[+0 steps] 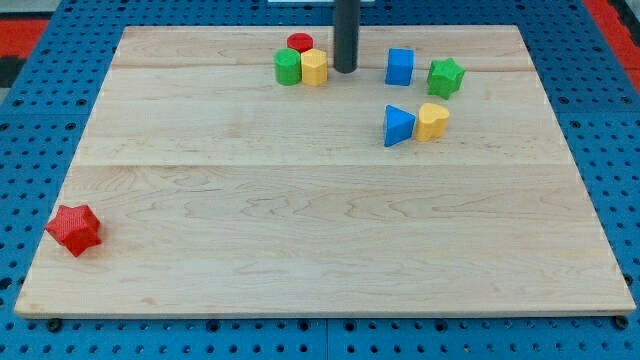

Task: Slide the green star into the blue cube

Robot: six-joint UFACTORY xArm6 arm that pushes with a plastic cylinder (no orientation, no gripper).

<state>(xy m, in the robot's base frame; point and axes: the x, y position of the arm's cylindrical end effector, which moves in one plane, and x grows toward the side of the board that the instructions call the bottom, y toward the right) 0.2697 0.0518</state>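
The green star [446, 76] lies near the view's top right, just to the right of the blue cube [400, 66], with a small gap between them. My tip [345, 70] stands on the board to the left of the blue cube, between it and the yellow block [314, 68]. The tip touches no block.
A green cylinder [288, 67] and a red cylinder [300, 43] sit by the yellow block at the view's top. A blue triangle [398, 125] and a yellow heart-like block [432, 121] lie below the cube. A red star [74, 229] lies at the view's bottom left. The wooden board [320, 230] rests on a blue perforated table.
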